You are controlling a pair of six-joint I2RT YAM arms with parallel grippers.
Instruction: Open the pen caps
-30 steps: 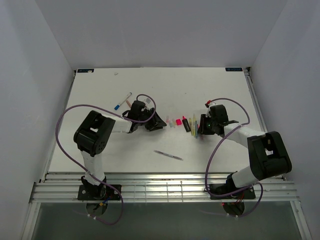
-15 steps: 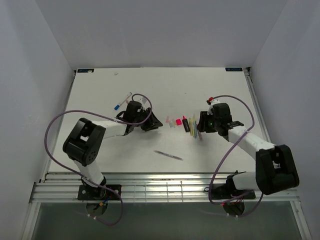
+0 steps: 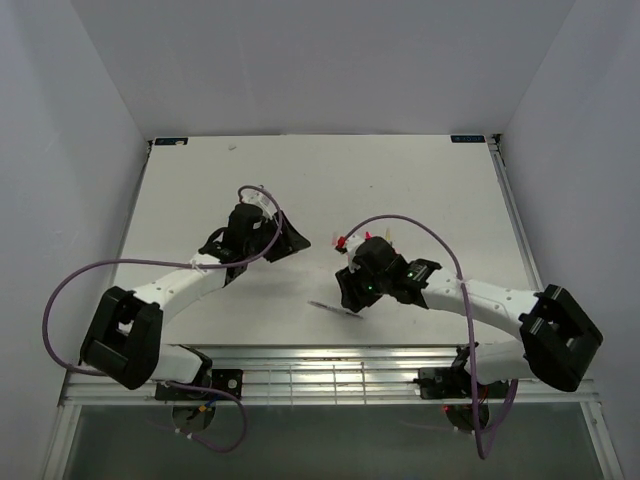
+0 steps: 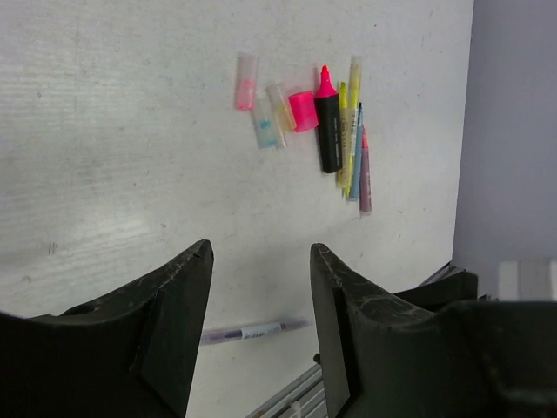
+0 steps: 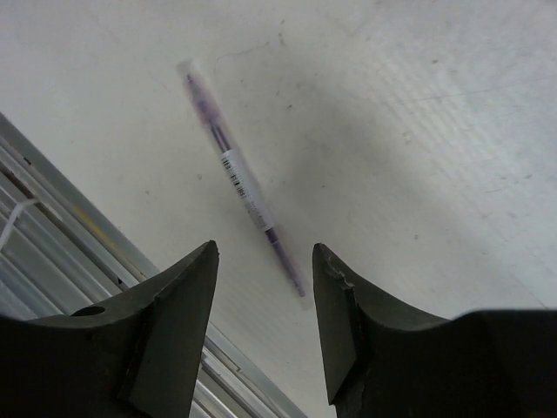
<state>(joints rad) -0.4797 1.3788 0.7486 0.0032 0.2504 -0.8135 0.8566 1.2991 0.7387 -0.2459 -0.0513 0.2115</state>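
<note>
Several loose pen caps lie in the left wrist view: a pale pink one [image 4: 246, 81], a bluish one [image 4: 264, 131], an orange one [image 4: 280, 105] and a bright pink one [image 4: 303, 111]. Beside them lie a black highlighter [image 4: 327, 126] with its pink tip bare and thin yellow, blue and pink pens [image 4: 355, 148]. A purple pen [image 5: 239, 178] lies alone near the front edge; its clear end [image 5: 187, 74] looks capped. My right gripper [image 5: 265, 250] hangs open just over this pen [image 3: 328, 307], holding nothing. My left gripper [image 4: 261, 251] is open and empty, left of the caps.
A ribbed metal rail [image 5: 52, 252] runs along the table's near edge, close to the purple pen. White walls close in the table [image 3: 200, 190] on three sides. In the top view the right arm [image 3: 470, 295] covers the cluster of caps and pens.
My right gripper has swung left and toward the near edge, from the pen cluster to over the purple pen. The left arm has lifted and drawn back a little to the left. Both grippers have opened wider.
</note>
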